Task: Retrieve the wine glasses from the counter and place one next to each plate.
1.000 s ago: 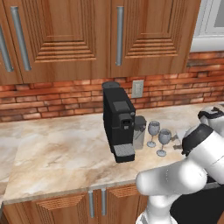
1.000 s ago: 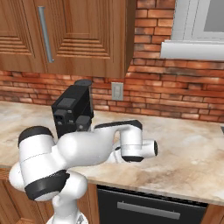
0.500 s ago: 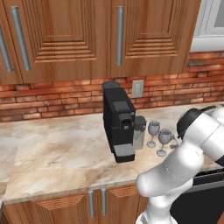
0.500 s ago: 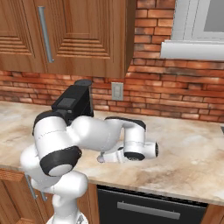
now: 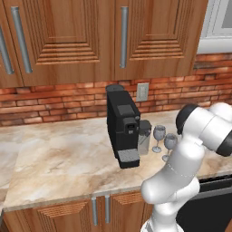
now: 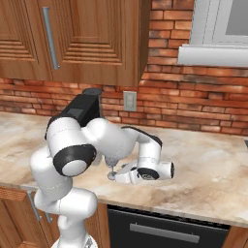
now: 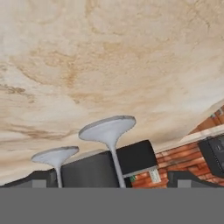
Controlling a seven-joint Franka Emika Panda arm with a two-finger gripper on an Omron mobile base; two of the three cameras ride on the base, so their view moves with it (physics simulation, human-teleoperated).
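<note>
So the two wine glasses are both standing upright on the beige marbled worktop, right beside each other, just to the right of the black coffee machine and its clear water tank. One glass sits a bit closer to the brick wall, the other a bit nearer the front edge, and the white arm covers the foot of the nearer one in the left base view.

From the right base view the arm is folded low over the worktop, with the hand lying sideways and the pincer pointing left toward a glass foot and stem just beside it. I can't tell whether it is touching.

The hand view is rolled upside down: two round glass feet sit on the marbled stone, stems running toward the bottom of the picture, with the coffee machine behind them. The pincer is spread as wide as it goes and grasping nothing.

Brown wooden cabinets with metal handles hang above, and there's a wall outlet behind the machine.
</note>
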